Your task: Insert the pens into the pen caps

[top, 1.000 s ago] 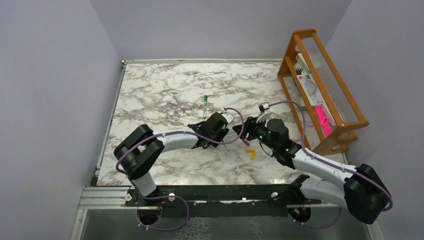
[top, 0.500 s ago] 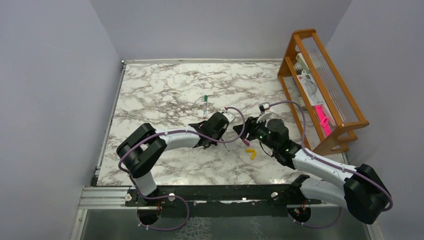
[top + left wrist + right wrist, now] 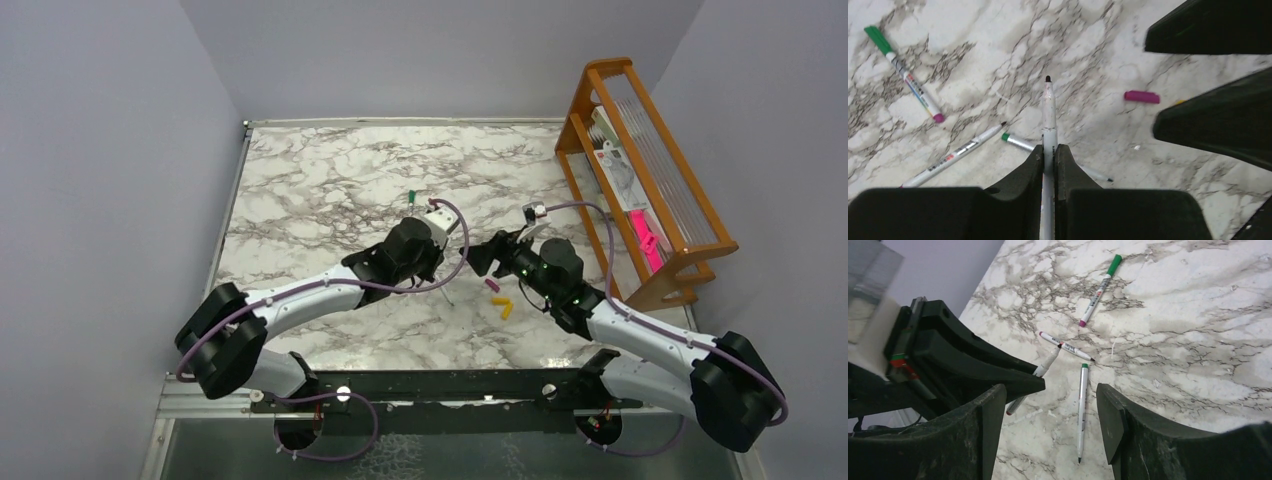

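The left arm [image 3: 300, 293] and right arm [image 3: 640, 335] had white shells, black joints, thin purple cables [image 3: 575, 204] looped alongside, and matte black wedge-shaped fingers [image 3: 1018, 186].

The table [image 3: 300, 185] is white marble veined grey, with a magenta cap [image 3: 1142, 97], yellow caps [image 3: 503, 306] and an orange rack [image 3: 688, 262].
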